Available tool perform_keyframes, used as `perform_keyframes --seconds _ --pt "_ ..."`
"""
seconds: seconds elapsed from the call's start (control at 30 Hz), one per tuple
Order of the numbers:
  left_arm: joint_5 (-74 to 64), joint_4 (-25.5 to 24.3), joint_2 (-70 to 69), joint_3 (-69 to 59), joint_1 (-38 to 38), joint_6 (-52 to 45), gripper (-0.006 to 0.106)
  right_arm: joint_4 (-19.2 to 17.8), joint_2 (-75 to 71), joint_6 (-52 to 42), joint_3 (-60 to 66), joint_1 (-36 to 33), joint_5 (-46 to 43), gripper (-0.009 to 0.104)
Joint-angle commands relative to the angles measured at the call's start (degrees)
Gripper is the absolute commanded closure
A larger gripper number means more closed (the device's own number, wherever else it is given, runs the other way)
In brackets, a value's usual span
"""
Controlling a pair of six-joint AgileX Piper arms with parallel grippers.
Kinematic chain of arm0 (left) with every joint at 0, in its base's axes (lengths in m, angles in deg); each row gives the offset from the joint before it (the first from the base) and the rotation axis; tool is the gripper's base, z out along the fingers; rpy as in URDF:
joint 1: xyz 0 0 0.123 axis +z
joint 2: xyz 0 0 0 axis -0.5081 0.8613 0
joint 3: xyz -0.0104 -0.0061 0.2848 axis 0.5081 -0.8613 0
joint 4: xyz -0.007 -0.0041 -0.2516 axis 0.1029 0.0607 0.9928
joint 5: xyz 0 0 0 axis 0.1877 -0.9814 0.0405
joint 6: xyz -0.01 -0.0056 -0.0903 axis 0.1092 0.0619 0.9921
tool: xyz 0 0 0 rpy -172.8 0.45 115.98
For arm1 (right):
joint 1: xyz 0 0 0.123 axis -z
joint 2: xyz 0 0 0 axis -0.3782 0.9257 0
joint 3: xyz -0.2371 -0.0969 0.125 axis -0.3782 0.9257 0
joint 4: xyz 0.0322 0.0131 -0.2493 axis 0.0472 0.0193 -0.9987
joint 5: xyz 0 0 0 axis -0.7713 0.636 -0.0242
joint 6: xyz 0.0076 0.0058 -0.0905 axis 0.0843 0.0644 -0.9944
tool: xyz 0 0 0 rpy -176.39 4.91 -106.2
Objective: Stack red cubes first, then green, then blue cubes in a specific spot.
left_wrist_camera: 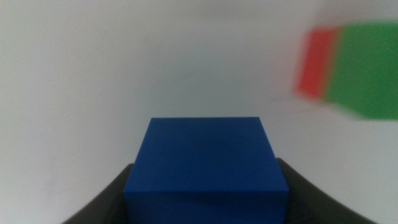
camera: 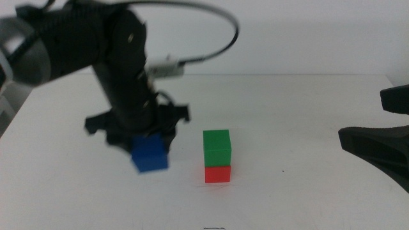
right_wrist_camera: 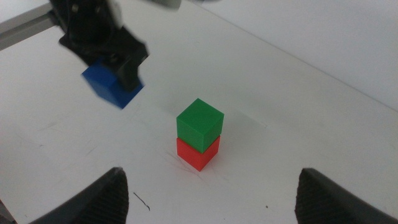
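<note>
Both jaws of your left gripper are clamped on the blue cube, one dark jaw on each side of it, as your left wrist view shows clearly. You hold this cube a little tilted, and it seems lifted off the white worktop, though the blur does not let you be sure of that. It hangs to the left of the small stack, near it but not touching.

In the stack, the green cube sits on top of the red cube, and both stand upright on the worktop, in the near part of the middle. The green one is about the same size as the red one. In your left wrist view the stack shows only as a blurred patch of red and green at the side.

Your right gripper waits at the right side of the worktop, well apart from the stack. Its jaws stand wide apart and hold nothing, and between them you see the stack and the left gripper with its blue cube farther away.
</note>
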Motion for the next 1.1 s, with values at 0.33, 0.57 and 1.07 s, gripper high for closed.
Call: perform_keyframes --seconds 0.33,0.57,1.07 --pt "-5.9 -3.4 2.7 15.4 -7.0 8.1 0.092 -0.3 -0.1 -0.7 -1.4 0.5 -3.8 0.016" --pt "-5.9 -2.3 9.7 22.8 -9.3 8.1 0.092 -0.3 -0.1 -0.7 -1.4 0.5 -3.8 0.016" --pt "-5.9 -4.2 12.8 26.4 -10.4 7.9 0.092 -0.3 -0.1 -0.7 -1.4 0.5 -3.8 0.016"
